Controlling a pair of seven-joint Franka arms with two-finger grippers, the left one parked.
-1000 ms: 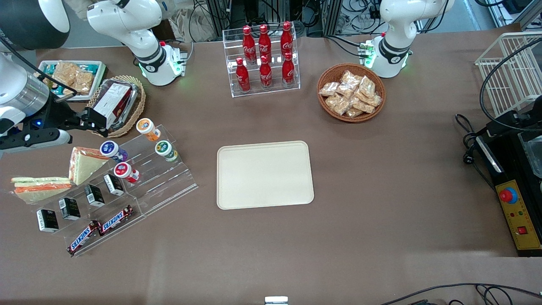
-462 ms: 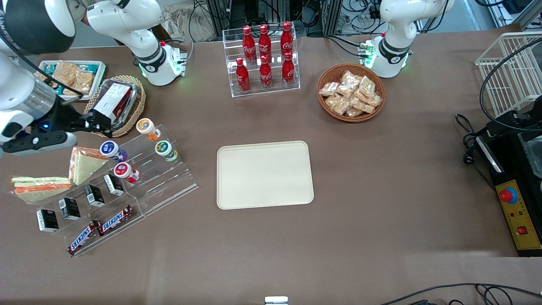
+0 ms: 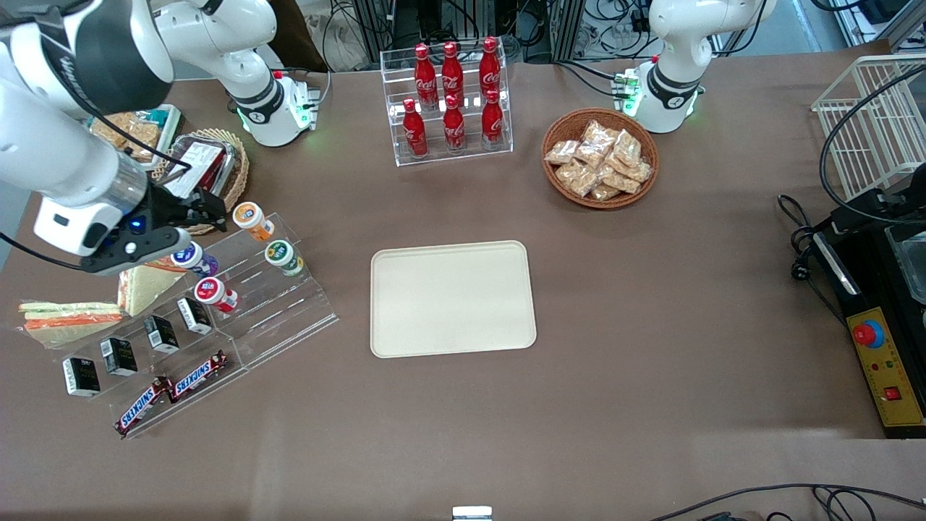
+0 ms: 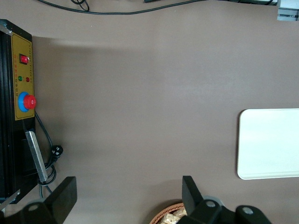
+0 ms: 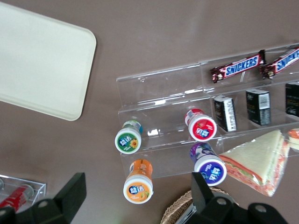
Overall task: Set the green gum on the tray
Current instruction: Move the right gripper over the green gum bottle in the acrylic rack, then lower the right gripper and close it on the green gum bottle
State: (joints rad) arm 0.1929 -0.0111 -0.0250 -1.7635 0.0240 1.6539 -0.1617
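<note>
The green gum [image 3: 281, 255] is a small bottle with a green-rimmed white lid, lying on the clear stepped stand [image 3: 289, 311]; it also shows in the right wrist view [image 5: 128, 141]. The cream-beige tray [image 3: 452, 298] lies flat at the table's middle, beside the stand, and shows in the right wrist view [image 5: 42, 60] and the left wrist view [image 4: 268, 142]. My gripper [image 3: 206, 208] hovers open and empty above the stand's upper step, near the orange-lidded bottle [image 3: 249, 217]. In the right wrist view the gripper [image 5: 138, 183] straddles that orange bottle [image 5: 138, 186], a little apart from the green gum.
On the stand are also a blue-lidded bottle [image 3: 188, 255], a red-lidded bottle [image 3: 210, 291], black boxes [image 3: 163, 333] and Snickers bars [image 3: 199, 375]. Sandwiches [image 3: 69, 315] and a wicker basket [image 3: 235, 174] lie beside it. A cola rack [image 3: 452, 101] and a snack basket [image 3: 600, 159] stand farther from the camera.
My arm has swung sideways from over the wicker basket toward the gum bottles; the gripper now hangs above the stand's upper step. Nothing on the table has moved.
</note>
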